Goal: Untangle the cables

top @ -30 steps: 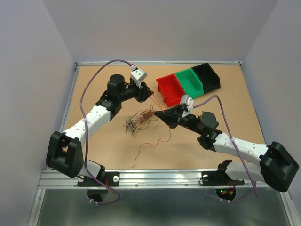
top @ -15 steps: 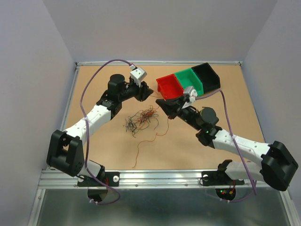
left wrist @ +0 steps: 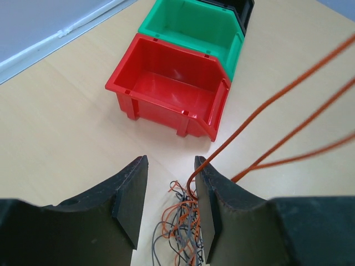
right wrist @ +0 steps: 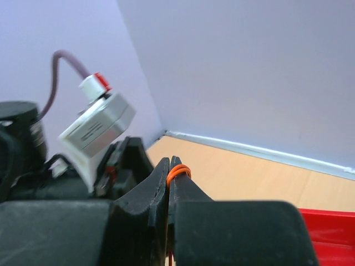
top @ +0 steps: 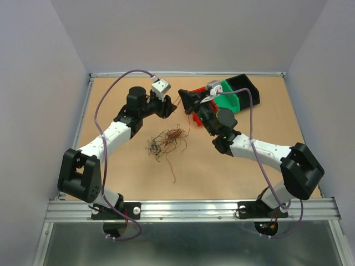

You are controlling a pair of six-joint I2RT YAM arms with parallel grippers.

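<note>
A tangle of thin orange, black and grey cables [top: 166, 141] lies mid-table; in the left wrist view the tangle [left wrist: 186, 221] shows below and between the fingers. My right gripper [top: 182, 95] is raised at the far centre, shut [right wrist: 169, 160] on loops of one orange cable [right wrist: 179, 170]. That cable trails down to the table [top: 171, 170]. My left gripper [top: 168, 108] is close beside it, and its jaws [left wrist: 171, 160] stand open. The orange strand [left wrist: 266, 111] hooks over the edge of the right finger [left wrist: 208, 194].
A red bin [left wrist: 172, 91], a green bin [left wrist: 194, 27] and a black bin [top: 244, 87] stand in a row at the far right. The right arm partly covers the red bin [top: 194, 102] from above. Walls close the table's sides.
My right gripper has swung from mid-table up and to the far side, ending next to the left gripper. It kept hold of the orange cable, whose loose end dragged right and back. The left arm barely moved.
</note>
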